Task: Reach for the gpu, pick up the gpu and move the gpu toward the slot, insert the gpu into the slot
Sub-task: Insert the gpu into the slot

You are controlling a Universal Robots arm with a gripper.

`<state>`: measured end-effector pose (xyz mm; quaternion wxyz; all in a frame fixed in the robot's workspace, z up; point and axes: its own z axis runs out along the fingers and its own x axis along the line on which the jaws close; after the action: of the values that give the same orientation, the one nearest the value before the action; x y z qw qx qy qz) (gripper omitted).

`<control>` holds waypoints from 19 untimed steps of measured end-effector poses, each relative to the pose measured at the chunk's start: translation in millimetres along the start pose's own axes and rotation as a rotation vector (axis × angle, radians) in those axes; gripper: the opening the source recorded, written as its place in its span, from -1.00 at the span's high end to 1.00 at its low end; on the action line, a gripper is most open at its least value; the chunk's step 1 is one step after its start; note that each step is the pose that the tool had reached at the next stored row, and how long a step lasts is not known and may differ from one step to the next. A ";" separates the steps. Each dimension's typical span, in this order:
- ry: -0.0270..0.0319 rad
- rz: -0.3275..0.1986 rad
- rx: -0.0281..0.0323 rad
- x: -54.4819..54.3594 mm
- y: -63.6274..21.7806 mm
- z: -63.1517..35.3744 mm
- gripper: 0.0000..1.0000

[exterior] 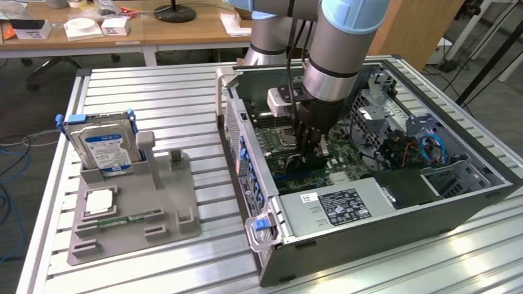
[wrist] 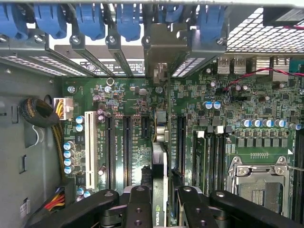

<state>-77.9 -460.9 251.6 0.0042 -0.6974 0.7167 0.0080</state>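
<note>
Exterior view: one arm reaching down into an open computer case [exterior: 384, 202] lying on a slatted metal worktop [exterior: 155, 98]. Gripper [exterior: 309, 160] low over the motherboard [exterior: 282, 138], holding something thin between its fingers. On the exterior view's left, a grey fixture [exterior: 135, 208] carrying a blue-labelled hard drive [exterior: 105, 147] upright and a memory stick [exterior: 127, 218] lying flat; both well apart from the case.

Wrist view: gripper [wrist: 159, 209] partly closed, fingers [wrist: 137, 209] clamped on the gpu [wrist: 159, 180], held edge-on with its metal bracket [wrist: 161, 52] up against the rear slot covers. Card stands directly over the expansion slots [wrist: 127, 152], among them; whether its edge has entered a slot, cannot tell.

Progress, judged: reach, pick-up and carry done; insertion under way or just short of seating, card not yet released.
</note>
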 end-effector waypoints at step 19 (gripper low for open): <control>-0.0004 0.000 0.0000 -1.4 0.4 3.3 0.48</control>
<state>-78.3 -459.5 248.3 0.0043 -0.6974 0.7166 0.0082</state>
